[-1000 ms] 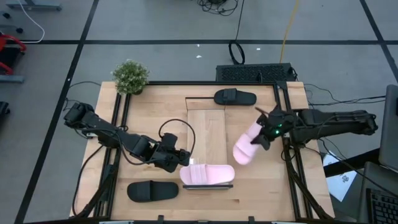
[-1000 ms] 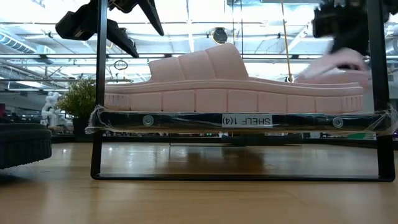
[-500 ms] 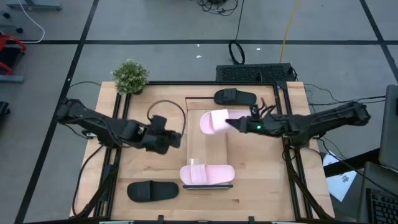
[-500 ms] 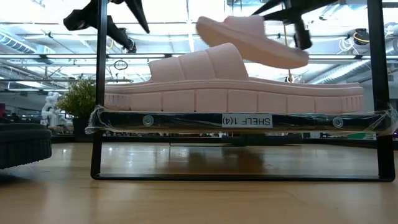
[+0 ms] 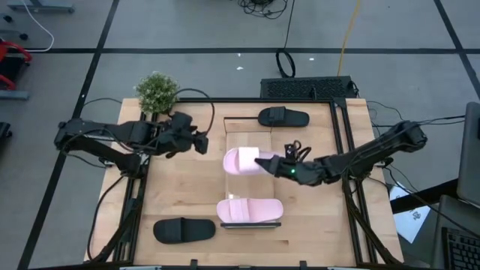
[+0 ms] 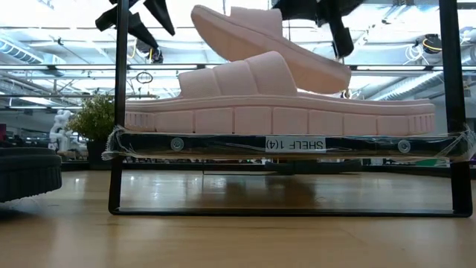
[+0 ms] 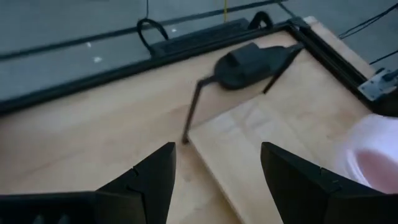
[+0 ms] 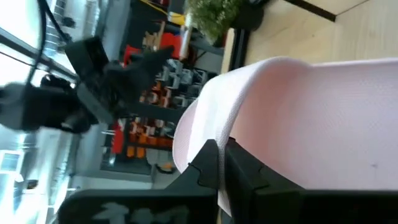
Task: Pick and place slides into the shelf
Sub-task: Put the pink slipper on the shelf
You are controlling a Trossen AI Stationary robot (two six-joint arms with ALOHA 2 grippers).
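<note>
One pale pink slide (image 5: 250, 211) lies on its sole at the near end of the shelf (image 5: 251, 139), a light wood panel on dark rails. My right gripper (image 5: 262, 160) is shut on the second pink slide (image 5: 240, 160) and holds it in the air over the middle of the shelf. One black slide (image 5: 283, 117) rests on the table just beyond the shelf's far end. The other black slide (image 5: 184, 230) lies near the table's near-left corner. My left gripper (image 5: 202, 142) hovers open left of the shelf's far end, touching nothing. My right gripper pinches a thin pink edge (image 8: 219, 134) of the slide between its two fingers, at the strap's edge toward the table's right. The fingers come nearly level from the right. The slide is lifted clear above the shelved one, tilted with its right end (image 6: 338, 80) lower.
A small potted plant (image 5: 157, 91) stands at the far-left corner, close behind the left arm. Dark frame rails run along the table's left and right sides. A keyboard (image 5: 307, 88) lies beyond the far edge. Bare shelf panel shows between the held slide and the shelved one.
My right gripper has carried the pink slide from the table's right side leftward over the shelf, then a little toward the near edge, and the slide has turned to lie crosswise. My left gripper has drawn away from the shelved pink slide toward the far-left, near the plant.
</note>
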